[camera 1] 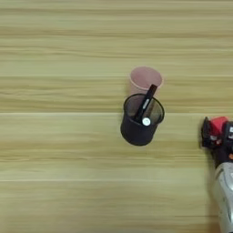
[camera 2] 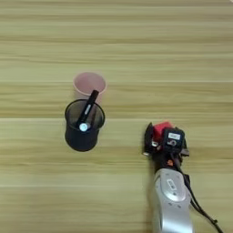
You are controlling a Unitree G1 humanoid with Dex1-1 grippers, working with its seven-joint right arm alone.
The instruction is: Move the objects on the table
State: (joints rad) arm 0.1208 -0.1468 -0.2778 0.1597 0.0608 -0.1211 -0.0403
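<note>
Right gripper (camera 2: 156, 135) has its jaws pinched on the red cube (camera 2: 161, 129), well right of the pen cup (camera 2: 83, 127); pink cup (camera 2: 89, 84) sits just behind that.

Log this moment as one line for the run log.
right tool at small red cube | black mesh pen cup holds black white-tipped marker | pale pink plastic cup behind
</note>
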